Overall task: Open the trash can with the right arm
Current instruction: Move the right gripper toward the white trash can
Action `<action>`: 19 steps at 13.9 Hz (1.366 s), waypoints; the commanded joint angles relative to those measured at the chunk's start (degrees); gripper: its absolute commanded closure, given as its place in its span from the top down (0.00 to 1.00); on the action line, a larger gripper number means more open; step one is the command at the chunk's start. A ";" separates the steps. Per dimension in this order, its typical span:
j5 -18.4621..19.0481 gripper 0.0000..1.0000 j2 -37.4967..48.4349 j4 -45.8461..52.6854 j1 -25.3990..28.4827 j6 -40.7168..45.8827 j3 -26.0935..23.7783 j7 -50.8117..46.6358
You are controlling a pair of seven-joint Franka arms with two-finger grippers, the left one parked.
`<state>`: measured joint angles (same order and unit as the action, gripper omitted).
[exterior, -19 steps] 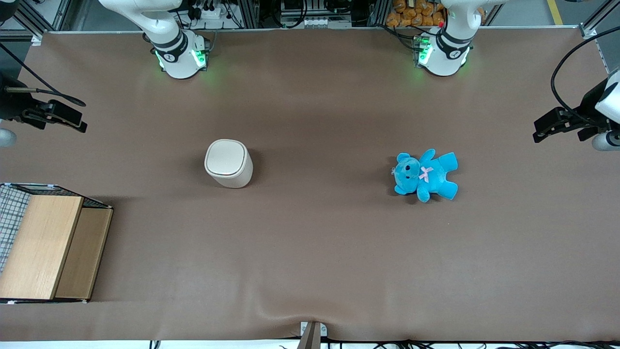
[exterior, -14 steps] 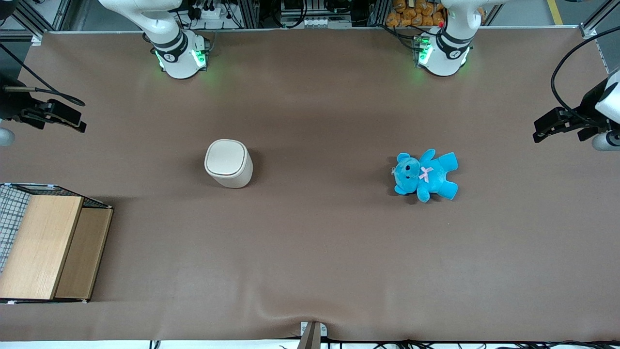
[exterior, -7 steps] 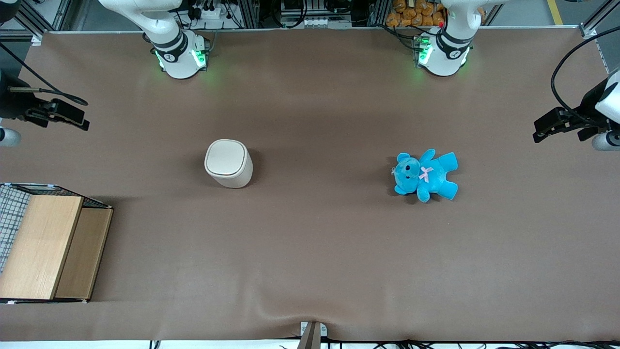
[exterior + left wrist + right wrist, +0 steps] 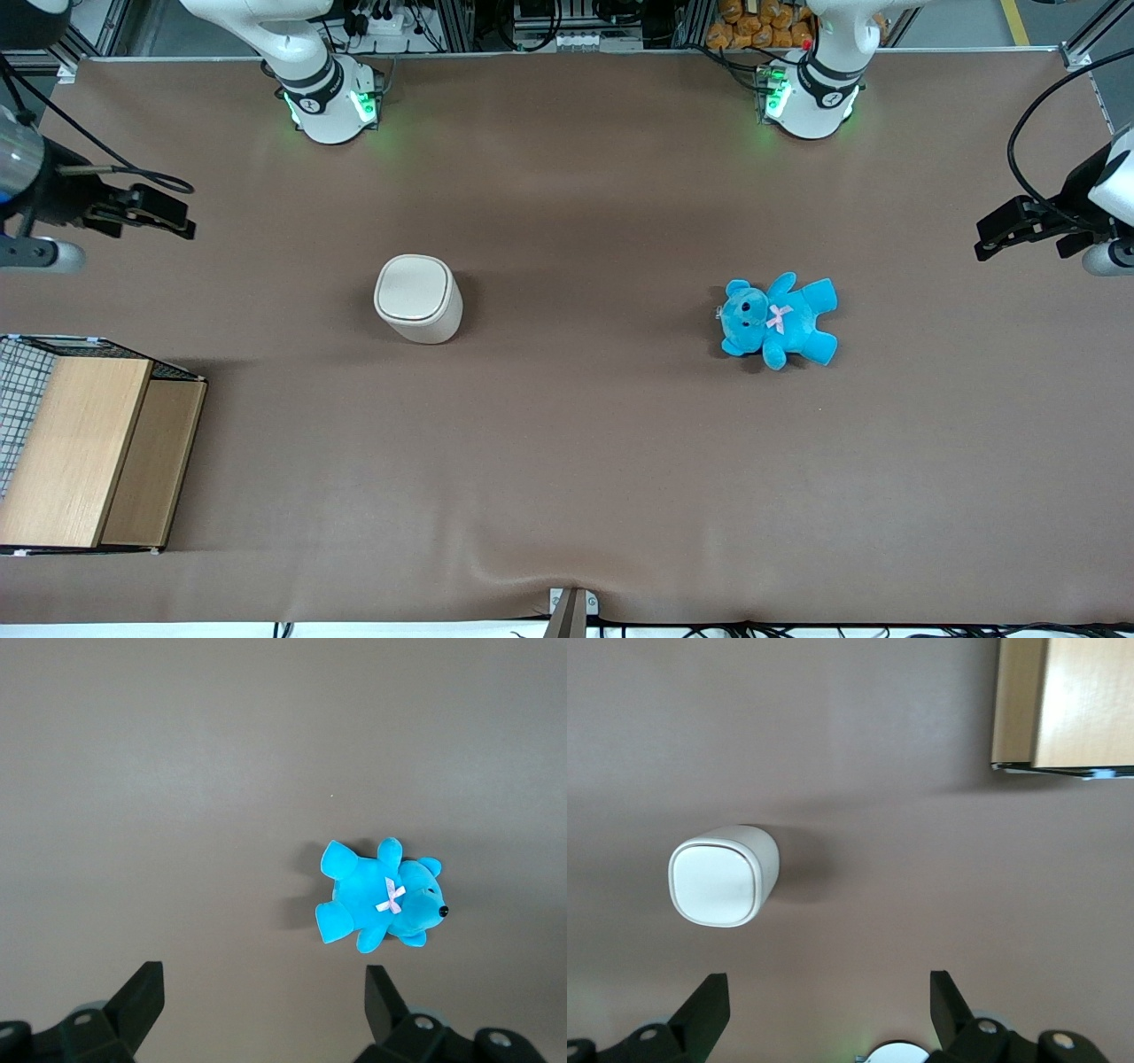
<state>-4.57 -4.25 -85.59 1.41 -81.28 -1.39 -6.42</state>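
One trash can (image 4: 417,298), lid shut, stands upright mid-table.
You see smooth cream plastic, a rounded-square lid and tapering body on the matte brown table (image 4: 567,461); your gripper (image 4: 164,220) hovers fingers spread wide, well apart toward the working arm's end, its arm cut off at the frame edge.

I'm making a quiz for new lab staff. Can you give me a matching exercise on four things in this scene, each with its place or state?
Things:
1. trash can
2. teddy
3. wooden box
4. gripper

Descriptions:
A. lies on its back toward the parked arm's end of the table
B. fingers open, in the air at the working arm's end, touching nothing
C. stands upright mid-table, lid shut
D. sits at the table's edge at the working arm's end, nearer the front camera than the trash can

Pairs: 1-C, 2-A, 3-D, 4-B
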 commanded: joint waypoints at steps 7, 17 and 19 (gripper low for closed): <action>-3.26 1.00 -3.84 -0.89 3.68 -3.17 -1.16 -11.12; -3.43 0.23 -1.91 -12.49 6.85 -11.35 -5.64 -17.66; -3.96 0.16 0.01 -17.13 6.85 -13.88 -7.39 -17.75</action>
<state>-7.66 -8.22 -96.47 8.50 -92.05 -7.32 -23.18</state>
